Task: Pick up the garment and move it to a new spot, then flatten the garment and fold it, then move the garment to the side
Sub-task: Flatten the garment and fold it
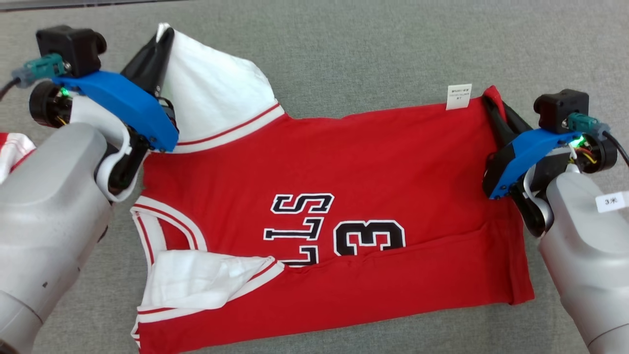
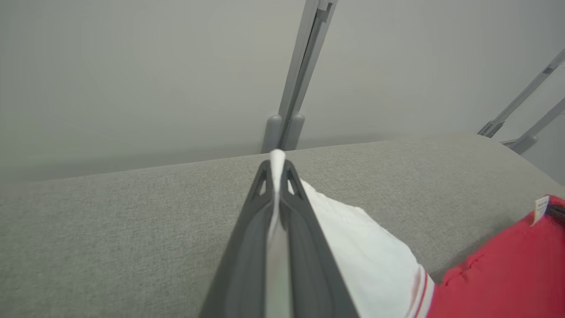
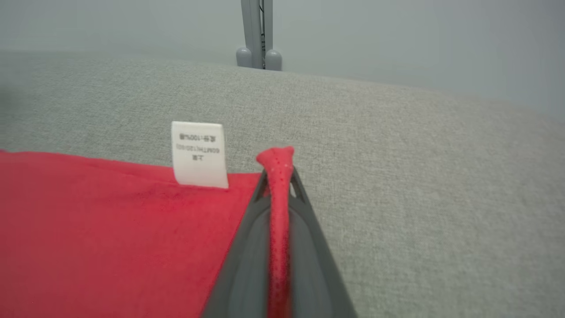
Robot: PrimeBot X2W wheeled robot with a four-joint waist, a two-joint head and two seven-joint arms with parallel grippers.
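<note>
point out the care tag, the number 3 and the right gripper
care tag [image 3: 199, 153], right wrist view, middle of the label
number 3 [image 1: 378, 238], head view, its middle stroke
right gripper [image 3: 278, 174], right wrist view, between its fingertips

A lab or test bay was suggested rather than a home: a work surface [image 2: 110, 221] covered in plain grey fabric was set against a bare pale wall [image 2: 132, 66], with a grey metal frame post [image 2: 304, 66] and slanted struts [image 2: 525, 90] mounted behind it.

The garment [image 1: 344, 162] shows black letters L, S and a big 3. Its white tag [image 3: 199, 153] says 100%. An arm sticker [image 1: 611, 202] shows 3.
</note>
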